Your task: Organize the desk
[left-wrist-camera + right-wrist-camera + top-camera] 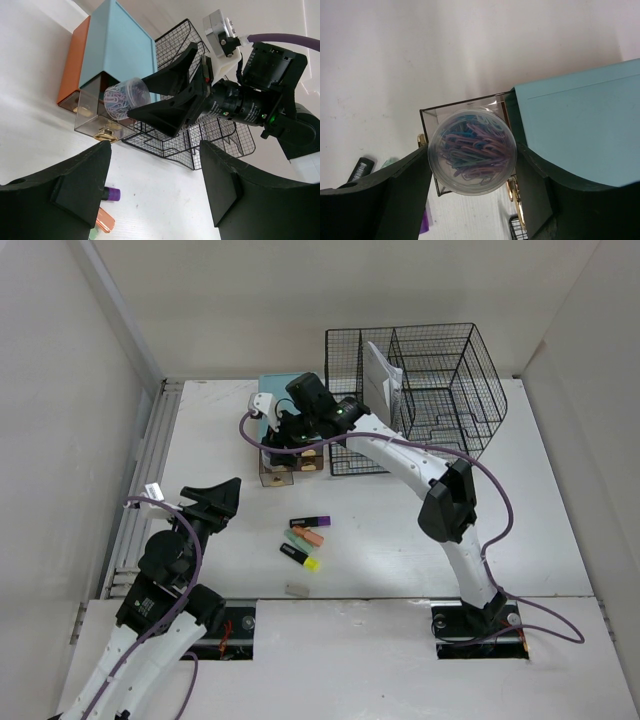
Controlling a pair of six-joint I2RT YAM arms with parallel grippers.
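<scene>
The white desk (pixel 540 510) carries a teal drawer box (pixel 272 390) at the back, with its clear drawer (pixel 95 120) pulled out. My right gripper (pixel 290 430) is shut on a clear round tub of coloured paper clips (pixel 472 152), held just above that open drawer (pixel 465 107). In the left wrist view the tub (pixel 122 97) sits between the right fingertips, beside the teal box (pixel 117 45). My left gripper (pixel 222 502) hangs open and empty (pixel 155 190) over the near-left desk.
A black wire-mesh rack (pixel 430 380) stands at the back right with papers in it. Highlighters lie mid-desk: purple (pixel 312 523), orange (pixel 310 537), yellow (pixel 300 557). A small pale block (pixel 298 590) lies near the front edge. An orange box (pixel 75 65) adjoins the teal box. Gold handles are on the drawer fronts.
</scene>
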